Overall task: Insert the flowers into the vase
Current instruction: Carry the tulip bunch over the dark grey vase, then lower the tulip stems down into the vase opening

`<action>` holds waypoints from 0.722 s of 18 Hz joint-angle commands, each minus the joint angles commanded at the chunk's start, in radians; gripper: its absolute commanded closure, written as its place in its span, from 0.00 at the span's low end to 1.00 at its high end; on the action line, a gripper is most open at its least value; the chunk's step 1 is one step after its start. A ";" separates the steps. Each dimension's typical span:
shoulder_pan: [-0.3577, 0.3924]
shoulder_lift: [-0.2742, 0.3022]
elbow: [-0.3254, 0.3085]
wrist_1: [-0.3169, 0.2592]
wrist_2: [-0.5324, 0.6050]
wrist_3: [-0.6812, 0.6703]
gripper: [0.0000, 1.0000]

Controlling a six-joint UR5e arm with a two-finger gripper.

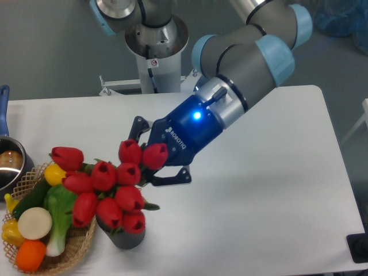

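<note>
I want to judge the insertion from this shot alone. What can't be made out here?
- The vase mouth, camera view: covered by the flowers, so whether the stems are inside cannot be told.
- The gripper fingertips: hidden behind the blooms; its hold on the stems is not visible.
- The pot: cut off by the left edge.
- The basket: bottom cropped, right side partly hidden by tulips.

flowers – red buds; vase – dark grey
</note>
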 joint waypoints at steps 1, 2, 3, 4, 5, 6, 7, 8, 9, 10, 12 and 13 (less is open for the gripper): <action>-0.006 0.000 -0.002 0.000 0.000 0.000 0.92; -0.008 0.000 -0.003 0.000 0.000 0.000 0.92; -0.011 0.000 -0.005 0.000 0.000 0.000 0.92; -0.012 -0.003 -0.006 0.000 0.002 0.000 0.92; -0.014 -0.009 -0.006 0.000 0.002 0.000 0.92; -0.015 -0.012 -0.008 0.002 0.005 0.002 0.92; -0.021 -0.014 -0.015 0.011 0.005 0.008 0.92; -0.029 -0.015 -0.023 0.014 0.006 0.014 0.92; -0.029 -0.014 -0.032 0.015 0.008 0.018 0.92; -0.029 -0.014 -0.037 0.015 0.008 0.023 0.92; -0.032 -0.015 -0.038 0.015 0.009 0.026 0.92; -0.034 -0.020 -0.038 0.015 0.012 0.029 0.92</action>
